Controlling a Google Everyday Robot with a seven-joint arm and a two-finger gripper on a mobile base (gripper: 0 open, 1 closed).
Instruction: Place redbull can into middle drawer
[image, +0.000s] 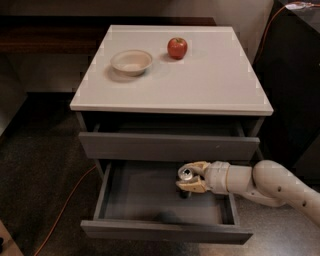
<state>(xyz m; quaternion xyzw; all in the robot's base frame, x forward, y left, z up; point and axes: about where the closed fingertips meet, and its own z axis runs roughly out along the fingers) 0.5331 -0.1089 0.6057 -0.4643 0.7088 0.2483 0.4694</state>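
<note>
We are seeing one can (186, 173), and it is standing upright: its long axis is running nearly vertical and its round metal top is pointing up towards the camera. Only the top and a little of the side are showing, because the gripper (189, 178) is closing around it, one pale finger (196, 166) behind the can and one in front, both pressing on its sides. The gripper is reaching in from the right, at the end of the white arm (272, 184), and it is hanging inside the middle drawer (165, 231), near the right half and closer to the back. So the can is sitting within the drawer box, above its grey floor; whether its bottom is touching the floor we cannot tell. The middle drawer is pulled far out, and we are finding nothing else in it than the can and the gripper. Above it, the top drawer (167, 146) is standing out only a little, and its inside is hidden from us. We are counting two drawers here. On the white cabinet top (210, 85) one bowl (131, 61) is sitting at the left, and it is looking empty. One red apple (177, 48) is resting near it to the right, apart from the bowl. One orange cable (64, 201) is lying on the dark floor at the left.
</note>
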